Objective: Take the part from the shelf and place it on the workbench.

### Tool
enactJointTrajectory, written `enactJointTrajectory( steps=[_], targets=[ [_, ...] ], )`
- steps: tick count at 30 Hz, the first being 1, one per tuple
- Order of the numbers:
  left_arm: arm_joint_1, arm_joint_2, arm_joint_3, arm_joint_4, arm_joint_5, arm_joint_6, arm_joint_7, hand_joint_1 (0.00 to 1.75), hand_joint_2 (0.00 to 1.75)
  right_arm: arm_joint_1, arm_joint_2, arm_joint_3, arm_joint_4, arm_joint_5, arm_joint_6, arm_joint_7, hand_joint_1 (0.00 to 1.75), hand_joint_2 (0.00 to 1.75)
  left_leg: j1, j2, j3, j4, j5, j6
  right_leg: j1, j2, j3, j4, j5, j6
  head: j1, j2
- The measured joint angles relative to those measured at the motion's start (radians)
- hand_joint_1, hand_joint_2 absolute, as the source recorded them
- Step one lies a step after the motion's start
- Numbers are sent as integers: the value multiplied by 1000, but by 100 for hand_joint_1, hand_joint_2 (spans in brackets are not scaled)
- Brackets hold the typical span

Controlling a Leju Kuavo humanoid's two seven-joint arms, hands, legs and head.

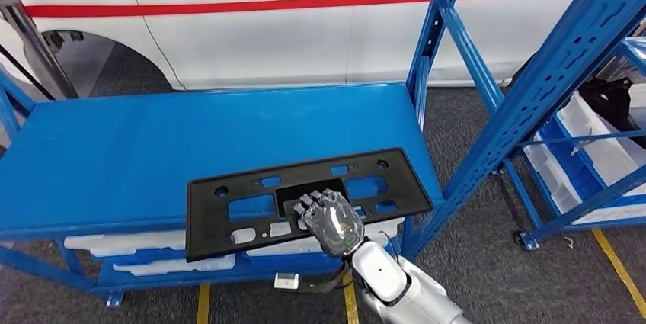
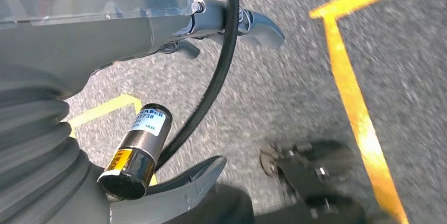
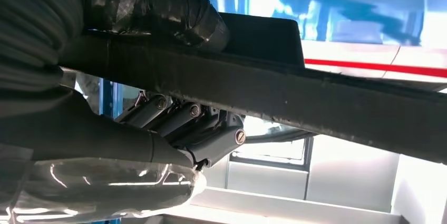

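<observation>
Nearly done: part over blue tabletop.
Right robot hand gripped the black part at its near edge, overhanging; release remained. Left robot hand hung, grasp unclear.

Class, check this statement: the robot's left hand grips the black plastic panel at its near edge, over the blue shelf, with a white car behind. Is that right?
One detail is wrong: it is the right hand, not the left, that grips the black plastic panel at its near edge, as the head view shows. The rest holds: the panel is over the blue shelf, and the white car stands behind.
</observation>
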State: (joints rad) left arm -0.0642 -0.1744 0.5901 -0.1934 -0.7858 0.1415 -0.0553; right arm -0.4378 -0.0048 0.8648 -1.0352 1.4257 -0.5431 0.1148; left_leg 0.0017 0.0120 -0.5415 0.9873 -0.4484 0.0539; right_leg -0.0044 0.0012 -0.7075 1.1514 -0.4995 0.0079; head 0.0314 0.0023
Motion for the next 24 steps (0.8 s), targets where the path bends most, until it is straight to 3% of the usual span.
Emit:
enactJointTrajectory(
  steps=[1, 2, 3, 4, 6, 8, 9, 12, 13, 15, 17, 18, 19, 20, 21, 22, 24],
  targets=[
    [0, 0, 0, 0, 0, 0, 0, 0, 175, 1, 0, -1, 1, 0, 0, 0, 175, 175, 0, 0, -15, 1, 11, 0, -3, 0, -15, 62, -43, 4, 0, 0],
    [0, 0, 0, 0, 0, 0, 0, 0, 175, 2, -1, -2, 2, 0, 0, 0, 175, 175, 0, 0, -30, 3, 21, -1, -6, 0, -24, 116, -68, 9, 0, 0],
    [0, 0, 0, 0, 0, 0, 0, 0, 175, 4, -2, -2, 3, 1, 0, 0, 175, 175, 0, 0, -46, 6, 31, -4, -8, 0, -20, 146, -71, 13, 0, 0],
    [1, 0, 0, 0, 0, 0, 0, 0, 175, 4, -2, -2, 3, 1, 0, 0, 175, 175, 1, 0, -61, 10, 39, -7, -11, -1, 1, 142, -55, 16, 0, 0],
    [1, -2, 0, 0, 0, 0, 0, 0, 175, 4, -2, -4, 4, 2, -1, 0, 175, 175, 3, 0, -90, 24, 52, -16, -15, -1, 92, 34, -19, 17, 0, 0],
    [1, -3, 0, 0, -2, 0, 0, 0, 175, 4, -2, -7, 3, 6, -3, 0, 175, 175, 2, 0, -107, 37, 63, -27, -11, 0, 168, -77, -18, 9, 0, 0],
    [1, -4, 0, 0, -3, 0, 0, 0, 175, 3, -2, -7, 3, 9, -6, 0, 175, 175, 2, -1, -111, 40, 69, -33, -9, 1, 181, -102, -25, 2, 0, 0],
    [2, -3, 0, 0, -8, 1, 1, 0, 175, 4, -3, -8, 3, 13, -14, 1, 175, 175, 4, -2, -118, 40, 77, -54, -8, 1, 168, -111, -4, -22, 2, 0],
    [3, -3, 0, 0, -10, 1, 2, 0, 175, 4, -2, -8, 3, 13, -16, 1, 175, 175, 6, -3, -127, 54, 56, -60, -9, 0, 159, -114, 7, -31, 2, 0],
    [4, -3, 0, 0, -12, 1, 2, 0, 175, 5, -2, -8, 3, 13, -18, 1, 175, 175, 9, -4, -156, 135, -33, -69, -11, -2, 134, -117, 32, -42, 1, 0],
    [4, -3, 0, 0, -13, 1, 2, 0, 175, 8, -2, -8, 3, 11, -18, 0, 175, 175, 11, -4, -184, 260, -115, -75, -10, -2, 103, -116, 57, -44, 1, 0],
    [4, -3, 0, 0, -13, 1, 2, 0, 175, 10, -2, -8, 3, 9, -19, 0, 175, 175, 11, -4, -184, 302, -125, -77, -9, -2, 86, -114, 68, -43, 1, 0],
    [4, -3, 0, 0, -14, 1, 2, 0, 175, 12, -2, -9, 3, 7, -19, -1, 175, 175, 11, -4, -168, 312, -113, -77, -9, -2, 70, -113, 80, -41, 1, 0],
    [4, -3, 0, 0, -15, 1, 2, 0, 175, 13, -2, -9, 3, 4, -19, -2, 175, 175, 11, -4, -133, 285, -88, -76, -9, -2, 55, -111, 90, -39, 1, 0],
    [3, -2, 0, 0, -17, 1, 1, 0, 175, 14, -2, -10, 3, -1, -19, -5, 175, 175, 11, -4, -82, 228, -66, -73, -9, -2, 43, -108, 99, -36, 1, 0],
    [2, -2, 0, 0, -19, 1, 1, 0, 175, 14, -2, -12, 1, -6, -19, -9, 175, 175, 10, -5, -24, 151, -62, -68, -8, -2, 33, -106, 109, -31, 1, 0],
    [-2, -2, 0, 0, -21, 1, 1, 0, 175, 14, -2, -16, -2, -15, -21, -17, 175, 175, 5, -8, 46, 45, -72, -58, -7, -2, 26, -107, 126, -20, 2, 0]
  ],
)
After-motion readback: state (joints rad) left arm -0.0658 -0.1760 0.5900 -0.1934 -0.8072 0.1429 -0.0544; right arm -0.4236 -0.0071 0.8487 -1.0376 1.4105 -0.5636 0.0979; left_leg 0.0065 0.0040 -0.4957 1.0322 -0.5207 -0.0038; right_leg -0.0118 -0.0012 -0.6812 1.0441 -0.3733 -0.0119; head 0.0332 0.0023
